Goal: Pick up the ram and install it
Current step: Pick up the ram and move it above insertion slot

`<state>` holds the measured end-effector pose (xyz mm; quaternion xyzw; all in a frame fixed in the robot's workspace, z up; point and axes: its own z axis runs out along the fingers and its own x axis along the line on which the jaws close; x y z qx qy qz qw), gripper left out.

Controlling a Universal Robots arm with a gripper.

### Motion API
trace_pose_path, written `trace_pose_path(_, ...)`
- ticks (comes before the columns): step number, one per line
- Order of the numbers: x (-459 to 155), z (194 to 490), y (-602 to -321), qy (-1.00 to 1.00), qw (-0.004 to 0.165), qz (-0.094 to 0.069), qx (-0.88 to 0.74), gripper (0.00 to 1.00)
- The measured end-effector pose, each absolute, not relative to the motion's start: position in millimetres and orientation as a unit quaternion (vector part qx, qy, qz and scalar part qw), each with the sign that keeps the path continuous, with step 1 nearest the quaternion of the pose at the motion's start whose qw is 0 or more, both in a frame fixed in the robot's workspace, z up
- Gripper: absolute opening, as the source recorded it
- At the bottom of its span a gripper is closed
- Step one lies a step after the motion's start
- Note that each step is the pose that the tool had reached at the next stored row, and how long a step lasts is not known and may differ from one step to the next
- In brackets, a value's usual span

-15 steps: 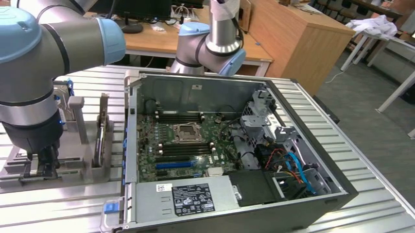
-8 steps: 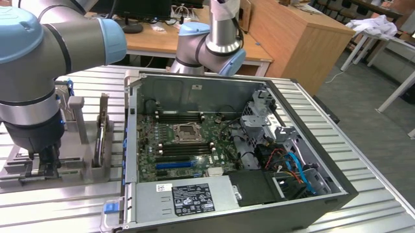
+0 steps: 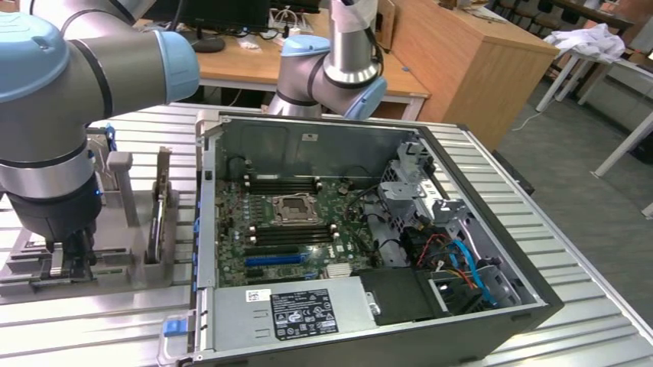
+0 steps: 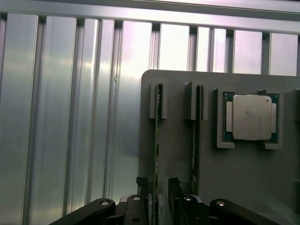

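Observation:
Two ram sticks stand on edge in a grey holder (image 4: 178, 154). In the wrist view my gripper (image 4: 158, 183) is open, its black fingers (image 4: 143, 183) on either side of the near end of one ram (image 4: 158, 136), with a small gap on each side. The second ram (image 4: 197, 140) stands parallel beside it. In the exterior view the gripper (image 3: 66, 260) is down at the holder (image 3: 122, 264) on the exterior view's left, beside the open computer case (image 3: 490, 306). The motherboard's black memory slots (image 3: 281, 185) lie inside the case.
A square silver processor chip (image 4: 252, 117) rests in the holder beside the sticks. The ribbed aluminium table (image 4: 70, 117) carries the holder and the case. Inside the case are the processor socket (image 3: 296, 208), cables (image 3: 459, 260) and a power supply (image 3: 296, 310). A wooden desk (image 3: 449, 53) stands behind.

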<state>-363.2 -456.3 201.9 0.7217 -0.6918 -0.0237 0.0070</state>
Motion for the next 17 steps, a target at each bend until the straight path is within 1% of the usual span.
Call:
trace_pose_path(7, -363.1, 201.8, -456.3, -0.692, 0.007, -0.024, 0.722, 0.31)
trace_pose_path(8, -363.2, 201.8, -456.3, -0.692, 0.007, -0.024, 0.722, 0.29)
trace_pose_path(10, -363.2, 201.8, -456.3, -0.692, 0.007, -0.024, 0.722, 0.29)
trace_pose_path(11, -363.1, 201.8, -456.3, -0.692, 0.007, -0.024, 0.722, 0.23)
trace_pose_path(17, -363.1, 201.1, -456.3, -0.692, 0.007, -0.024, 0.722, 0.23)
